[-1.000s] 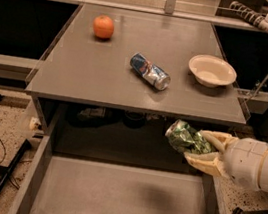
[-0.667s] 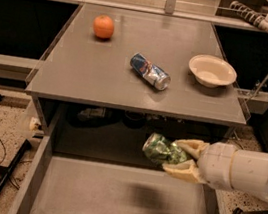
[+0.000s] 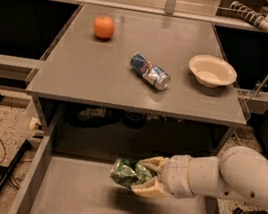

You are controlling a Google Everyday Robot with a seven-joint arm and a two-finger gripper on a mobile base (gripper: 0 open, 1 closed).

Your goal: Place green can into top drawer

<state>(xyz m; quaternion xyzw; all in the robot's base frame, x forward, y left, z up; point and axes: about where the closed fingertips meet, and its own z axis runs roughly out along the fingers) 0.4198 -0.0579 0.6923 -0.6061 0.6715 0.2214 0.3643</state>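
Observation:
The green can (image 3: 126, 172) is a crumpled shiny green can held on its side, with my gripper (image 3: 148, 177) shut on it from the right. The white arm reaches in from the right edge. Can and gripper hang above the middle of the top drawer (image 3: 73, 200), a wide grey drawer pulled open below the table. The can's shadow falls on the drawer floor beneath it.
On the grey table (image 3: 104, 74) lie an orange (image 3: 103, 27) at the back left, a blue-and-silver can (image 3: 150, 71) on its side in the middle, and a cream bowl (image 3: 212, 71) at the right. Cables lie on the floor at left.
My gripper has carried the green can leftward and down, from the drawer's right side to over its middle. The table's objects have not moved.

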